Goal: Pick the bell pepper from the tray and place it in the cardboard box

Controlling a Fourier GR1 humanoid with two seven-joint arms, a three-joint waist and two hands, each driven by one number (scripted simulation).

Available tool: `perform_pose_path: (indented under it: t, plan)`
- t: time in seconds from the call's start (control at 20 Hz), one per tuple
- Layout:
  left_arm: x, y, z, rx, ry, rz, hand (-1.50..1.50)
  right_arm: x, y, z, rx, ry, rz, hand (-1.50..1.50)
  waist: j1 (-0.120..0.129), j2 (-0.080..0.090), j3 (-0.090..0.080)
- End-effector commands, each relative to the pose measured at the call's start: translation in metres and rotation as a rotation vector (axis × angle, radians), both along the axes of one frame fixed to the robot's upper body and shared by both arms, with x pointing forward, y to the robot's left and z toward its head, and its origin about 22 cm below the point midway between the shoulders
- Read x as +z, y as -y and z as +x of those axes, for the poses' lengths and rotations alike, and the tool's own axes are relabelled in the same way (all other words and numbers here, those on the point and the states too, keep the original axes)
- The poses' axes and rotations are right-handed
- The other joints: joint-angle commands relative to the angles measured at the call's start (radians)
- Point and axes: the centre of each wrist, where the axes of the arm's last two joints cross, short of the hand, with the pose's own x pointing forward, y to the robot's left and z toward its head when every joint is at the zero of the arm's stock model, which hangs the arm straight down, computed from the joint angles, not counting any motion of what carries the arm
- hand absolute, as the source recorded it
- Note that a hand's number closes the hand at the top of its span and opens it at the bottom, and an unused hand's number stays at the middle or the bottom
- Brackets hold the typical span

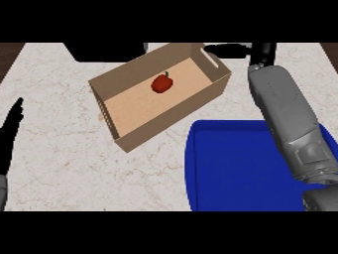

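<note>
While no brand, label or writing can be read on anything here, the bell pepper (162, 83) is easy to pick out: a small red fruit with a short dark green stem at its top, slightly darker on its left side. It lies on the floor of the cardboard box (125, 138), a little toward the far end and apart from all 4 walls. That box is plain tan, open at the top and turned at an angle on the pale marbled counter (76, 168), with a handle slot cut in its far right wall.

Just right of and nearer than the box, the blue tray (230, 168) sits on the counter, its far left corner close to the near right wall of the box; nothing shows on its bare part.

Reaching across the tray, the grey right forearm stretches to the far side, where the right hand (230, 49) shows just beyond the far right corner of the box. Its black fingers point left, straight and relaxed, with nothing in them.

At the left edge, the left hand (3, 136) rests with fingers straight and pointing far, released and apart from the box.

A black object (109, 51) sits at the far edge, behind the box.
</note>
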Motion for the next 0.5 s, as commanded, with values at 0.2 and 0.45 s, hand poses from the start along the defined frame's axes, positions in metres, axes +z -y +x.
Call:
perform_pose_path:
  t: [0.2,0.45]
  plan:
    - [0.007,-0.012,0.003,0.045,-0.003,0.024,0.0,-0.013,0.085,-0.035,0.001,-0.019,-0.034,-1.5,-0.039,-0.013,-0.001]
    - [0.0,-0.006,-0.009,0.024,-0.012,-0.015,0.0,0.002,0.131,-0.061,0.064,-0.086,-0.095,-1.5,-0.021,-0.008,-0.001]
